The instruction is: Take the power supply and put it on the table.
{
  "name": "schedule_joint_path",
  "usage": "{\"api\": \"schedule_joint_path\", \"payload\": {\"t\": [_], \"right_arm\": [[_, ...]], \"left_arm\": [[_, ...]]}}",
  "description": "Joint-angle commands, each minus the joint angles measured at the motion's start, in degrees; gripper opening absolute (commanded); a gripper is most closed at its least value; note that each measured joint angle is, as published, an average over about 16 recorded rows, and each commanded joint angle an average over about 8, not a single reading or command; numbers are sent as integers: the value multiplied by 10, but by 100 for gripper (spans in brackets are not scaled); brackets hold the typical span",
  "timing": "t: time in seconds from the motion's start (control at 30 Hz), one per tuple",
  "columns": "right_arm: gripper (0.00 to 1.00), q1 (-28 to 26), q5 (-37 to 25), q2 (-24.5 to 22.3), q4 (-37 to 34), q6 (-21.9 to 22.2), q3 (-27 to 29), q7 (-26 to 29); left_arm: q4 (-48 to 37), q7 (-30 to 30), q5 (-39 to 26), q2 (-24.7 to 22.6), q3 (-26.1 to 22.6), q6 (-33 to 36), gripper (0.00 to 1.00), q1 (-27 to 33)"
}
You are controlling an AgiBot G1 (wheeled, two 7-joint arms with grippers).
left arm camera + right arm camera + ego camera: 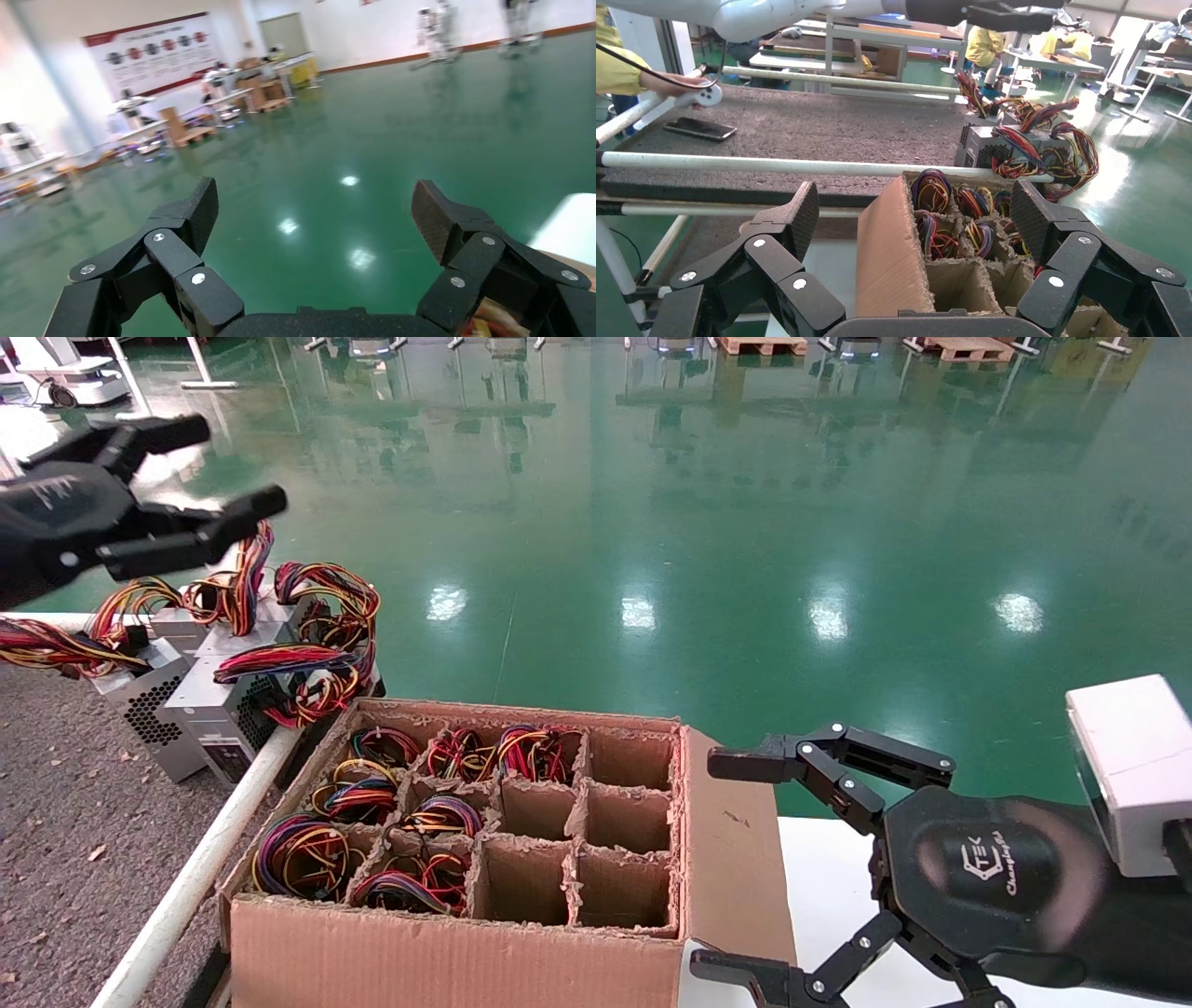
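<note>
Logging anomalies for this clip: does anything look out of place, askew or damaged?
Yes. On the table, the power supplies sit crowded at its corner against the white rail, wires spilling over. The cardboard box has ragged, torn divider edges. Both the left tool and right tool hang open, empty.

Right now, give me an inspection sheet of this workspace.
Surface: table, rough speckled top, white rail along its edge.
Job's things: power supplies on the table's far corner; more in the box, seven cells filled, five empty.
Clutter: phone on the table.
Grippers: left gripper open, raised above the supplies; right gripper open, beside the box.
Cables: coloured wire bundles on every unit.
Surroundings: green floor, people at benches behind.
</note>
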State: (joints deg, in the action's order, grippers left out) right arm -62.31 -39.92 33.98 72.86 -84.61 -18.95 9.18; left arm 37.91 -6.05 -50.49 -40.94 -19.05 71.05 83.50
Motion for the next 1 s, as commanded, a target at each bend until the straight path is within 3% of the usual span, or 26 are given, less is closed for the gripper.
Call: {"api": "schedule_joint_path", "payload": {"t": [0.03, 1.0], "right_arm": [[100, 0, 0, 0, 0, 0, 0, 0], [100, 0, 0, 0, 0, 0, 0, 0]], "left_arm": [[25, 12, 6, 4, 2, 10, 100, -15], [364, 170, 88, 60, 31, 150, 100, -224]]}}
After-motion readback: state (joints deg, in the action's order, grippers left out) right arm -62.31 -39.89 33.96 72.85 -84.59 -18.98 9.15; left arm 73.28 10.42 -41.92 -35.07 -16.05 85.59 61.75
